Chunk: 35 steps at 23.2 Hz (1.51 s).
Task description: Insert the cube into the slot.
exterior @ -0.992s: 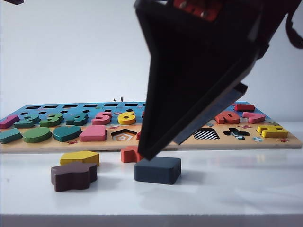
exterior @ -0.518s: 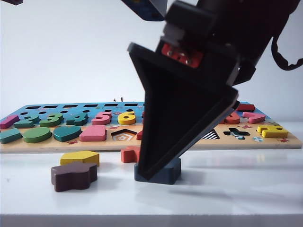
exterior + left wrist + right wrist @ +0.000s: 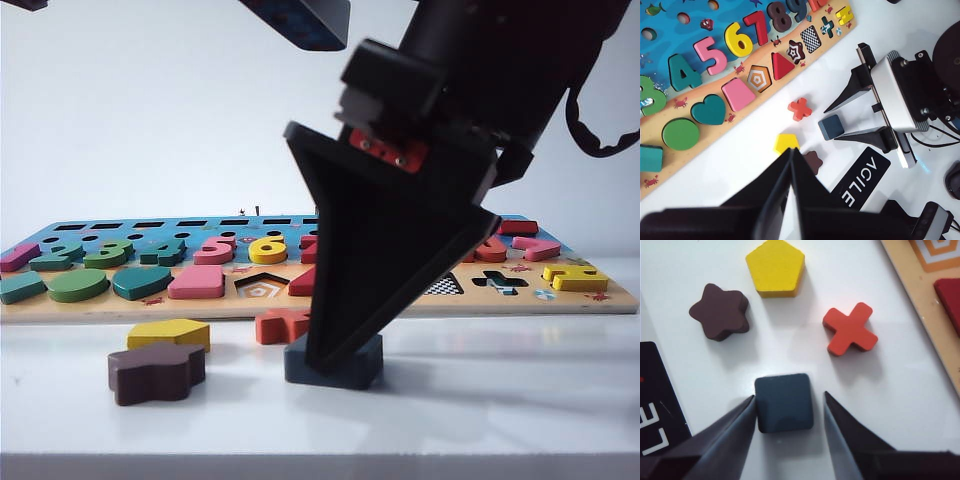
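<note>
Right wrist view: the right gripper (image 3: 787,407) straddles the cube (image 3: 784,402), one dark finger (image 3: 735,432) touching or almost touching one side of the block, the other finger just clear of the opposite side. The jaws are partly open, a little wider than the cube, and no firm grip is visible. The cube, dark navy with rounded corners, lies flat on the white table (image 3: 700,270).

Beyond the cube lie three loose pieces, all apart from it: a red cross piece (image 3: 850,330), a yellow pentagon piece (image 3: 775,266) and a dark brown star piece (image 3: 720,311).

Exterior view: the right gripper (image 3: 335,355) fills the centre of the frame, its tip down on the cube (image 3: 362,368) at lower centre, just in front of the puzzle board (image 3: 320,300). The pentagon (image 3: 168,333) and star (image 3: 156,372) sit at lower left; the cross (image 3: 280,325) is just left of the gripper.

Left wrist view: the left gripper (image 3: 790,170) hangs above the table at the bottom of the frame, fingers pressed together and holding nothing, well apart from the cube (image 3: 830,127). The board (image 3: 715,75), carrying coloured numbers and shapes, occupies the upper left. A checkered square slot (image 3: 811,39) is visible near its upper right end.
</note>
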Motion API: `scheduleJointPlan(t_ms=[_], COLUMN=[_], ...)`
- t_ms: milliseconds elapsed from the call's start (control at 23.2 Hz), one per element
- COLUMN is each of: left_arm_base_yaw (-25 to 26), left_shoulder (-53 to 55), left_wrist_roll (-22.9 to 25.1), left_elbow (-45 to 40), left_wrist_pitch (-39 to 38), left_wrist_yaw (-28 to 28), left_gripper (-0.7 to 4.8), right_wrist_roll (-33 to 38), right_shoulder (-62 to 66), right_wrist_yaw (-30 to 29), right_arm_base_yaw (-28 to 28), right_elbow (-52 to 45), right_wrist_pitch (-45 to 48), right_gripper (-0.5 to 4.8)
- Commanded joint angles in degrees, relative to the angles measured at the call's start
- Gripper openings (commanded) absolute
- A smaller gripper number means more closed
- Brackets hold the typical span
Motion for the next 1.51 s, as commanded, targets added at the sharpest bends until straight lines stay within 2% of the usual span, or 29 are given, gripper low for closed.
scheduleJointPlan(t_ms=[43, 345, 647, 906, 992, 1208, 1337, 1510], left_arm_base_yaw=[0.04, 0.04, 0.04, 0.04, 0.04, 0.04, 0.04, 0.04], left_shoulder=[0.0, 0.0, 0.0, 0.0, 0.0, -0.02, -0.02, -0.02], left_wrist_roll=[0.46, 0.44, 0.44, 0.46, 0.48, 0.44, 0.46, 0.46], left_elbow=[0.26, 0.26, 0.26, 0.26, 0.26, 0.26, 0.26, 0.26], left_wrist_pitch=[0.35, 0.37, 0.37, 0.35, 0.39, 0.35, 0.37, 0.35], left_wrist_yaw=[0.31, 0.31, 0.28, 0.28, 0.28, 0.31, 0.28, 0.28], left_gripper=[0.17, 0.17, 0.17, 0.17, 0.17, 0.17, 0.17, 0.17], right_wrist_roll=[-0.44, -0.42, -0.44, -2.21, -5.22, -11.8, -19.28, -27.71], right_shoulder=[-0.07, -0.04, -0.07, -0.63, -1.97, -4.2, -6.73, -8.81], right_wrist_yaw=[0.28, 0.28, 0.26, 1.11, 4.22, 7.78, 13.11, 13.29], right_arm_base_yaw=[0.0, 0.02, 0.02, -0.04, -0.46, -2.8, -5.86, -9.09], right_elbow=[0.22, 0.22, 0.24, 0.76, 2.64, 6.01, 8.26, 8.31], right_wrist_pitch=[0.74, 0.74, 0.74, -0.04, -2.29, -6.19, -9.66, -10.86], right_gripper=[2.15, 2.01, 1.11, 1.11, 1.11, 1.11, 1.11, 1.11])
